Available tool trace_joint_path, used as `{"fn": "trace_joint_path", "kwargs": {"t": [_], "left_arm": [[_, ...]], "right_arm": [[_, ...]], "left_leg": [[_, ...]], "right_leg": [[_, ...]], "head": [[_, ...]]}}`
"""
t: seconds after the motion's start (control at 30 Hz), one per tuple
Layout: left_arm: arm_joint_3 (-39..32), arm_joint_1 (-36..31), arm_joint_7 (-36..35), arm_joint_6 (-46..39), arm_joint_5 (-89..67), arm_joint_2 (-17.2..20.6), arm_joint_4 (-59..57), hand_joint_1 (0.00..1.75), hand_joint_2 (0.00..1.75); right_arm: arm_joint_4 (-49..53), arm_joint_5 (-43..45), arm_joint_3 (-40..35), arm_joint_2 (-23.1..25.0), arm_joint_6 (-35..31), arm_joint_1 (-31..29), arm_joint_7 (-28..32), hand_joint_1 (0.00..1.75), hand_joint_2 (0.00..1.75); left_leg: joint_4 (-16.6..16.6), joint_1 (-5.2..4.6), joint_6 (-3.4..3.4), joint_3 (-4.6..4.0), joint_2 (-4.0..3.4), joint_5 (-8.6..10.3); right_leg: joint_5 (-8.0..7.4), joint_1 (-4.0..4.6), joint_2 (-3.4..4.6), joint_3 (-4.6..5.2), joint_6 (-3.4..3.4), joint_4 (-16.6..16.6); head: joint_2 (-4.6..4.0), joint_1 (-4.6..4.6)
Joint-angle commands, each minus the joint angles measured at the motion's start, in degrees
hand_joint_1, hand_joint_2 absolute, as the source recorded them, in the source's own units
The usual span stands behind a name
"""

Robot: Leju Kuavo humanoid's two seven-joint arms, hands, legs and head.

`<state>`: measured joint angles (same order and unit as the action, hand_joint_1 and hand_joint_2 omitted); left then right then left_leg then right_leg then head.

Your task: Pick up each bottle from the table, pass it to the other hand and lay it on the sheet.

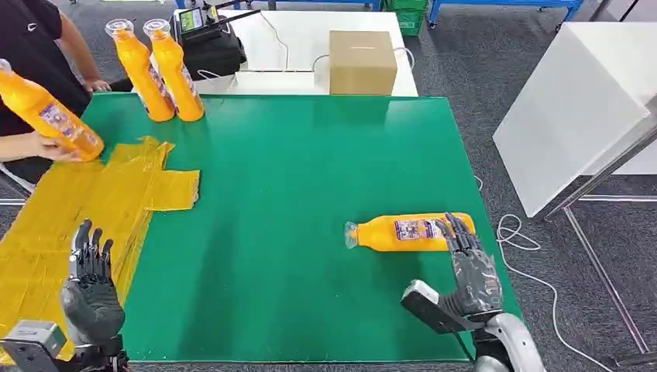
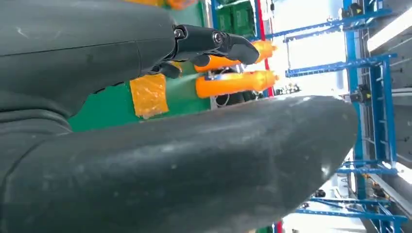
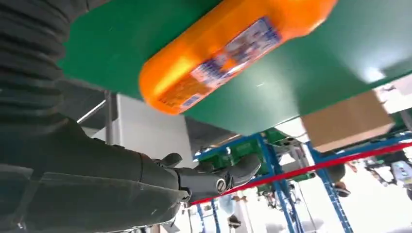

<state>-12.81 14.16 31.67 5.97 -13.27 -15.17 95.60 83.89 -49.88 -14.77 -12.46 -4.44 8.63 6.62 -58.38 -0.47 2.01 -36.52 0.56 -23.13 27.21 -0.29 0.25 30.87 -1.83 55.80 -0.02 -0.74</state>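
Your right hand (image 1: 469,267) sits at the base end of the lying bottle (image 1: 407,231) near the table's (image 1: 310,170) right edge, fingers spread; can't tell whether they touch it, nothing gripped. Left hand (image 1: 91,288) is open and empty over the yellow sheet (image 1: 77,203) at the front-left corner. Two upright bottles (image 1: 159,71) at the back-left corner; a person's hand (image 1: 48,146), partly cut off, holds another bottle (image 1: 45,111).
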Motion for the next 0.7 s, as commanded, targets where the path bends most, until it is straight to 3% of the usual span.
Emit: {"fn": "trace_joint_path", "kwargs": {"t": [0.03, 0.13, 0.27, 0.43, 0.57, 0.7], "left_arm": [[3.79, -2.96, -0.52, 0.15, 1.37, 2.68, -3.63, 0.00, 0.00], [4.88, -3.73, -0.56, -0.19, 1.91, 3.43, -4.54, 0.00, 0.00], [5.00, -3.58, -0.55, -0.25, 1.98, 3.53, -4.31, 0.00, 0.00], [5.57, -4.21, -0.42, -0.03, 3.11, 4.18, -4.69, 0.00, 0.00], [5.56, -4.34, -0.44, 0.00, 3.18, 4.21, -4.78, 0.00, 0.00], [5.87, -5.62, -0.43, 0.20, 3.86, 4.68, -6.43, 0.00, 0.00]], "right_arm": [[-14.84, 0.24, 7.40, -0.81, 3.83, -11.03, 1.83, 0.00, 1.75], [-19.49, -0.04, 7.31, 0.14, 4.84, -15.15, 3.10, 0.00, 1.75], [-19.62, -0.07, 6.97, 0.42, 4.88, -15.21, 3.11, 0.00, 1.75], [-27.83, -0.69, 3.03, 2.21, 6.28, -20.95, 3.57, 0.00, 1.75], [-28.53, -0.95, 2.54, 2.52, 6.15, -21.34, 3.52, 0.00, 1.75], [-37.89, -2.59, -1.69, 1.73, 9.03, -24.77, 2.62, 0.00, 1.75]], "left_leg": [[0.12, -0.01, -0.14, 0.34, -0.21, -0.05], [0.15, -0.03, -0.11, 0.23, -0.28, 0.03], [0.12, -0.01, -0.04, 0.34, -0.12, 0.09], [0.11, 0.00, -0.03, 0.34, -0.31, 0.08], [0.12, 0.01, -0.04, 0.36, -0.22, 0.10], [0.07, 0.03, 0.02, 0.22, -0.13, 0.12]], "right_leg": [[-0.02, -0.02, 0.14, -0.31, 0.03, -0.15], [-0.10, -0.03, 0.18, -0.44, 0.00, -0.15], [-0.07, -0.02, 0.04, -0.86, -0.06, -0.13], [-0.12, 0.00, 0.24, -0.85, -0.04, -0.12], [-0.10, 0.01, 0.14, -0.91, -0.03, -0.12], [-0.11, 0.03, 0.08, -0.80, -0.07, -0.09]], "head": [[0.00, 0.00], [0.00, 0.02], [0.00, 0.02], [0.00, 0.02], [0.00, 0.02], [0.00, 0.02]]}}
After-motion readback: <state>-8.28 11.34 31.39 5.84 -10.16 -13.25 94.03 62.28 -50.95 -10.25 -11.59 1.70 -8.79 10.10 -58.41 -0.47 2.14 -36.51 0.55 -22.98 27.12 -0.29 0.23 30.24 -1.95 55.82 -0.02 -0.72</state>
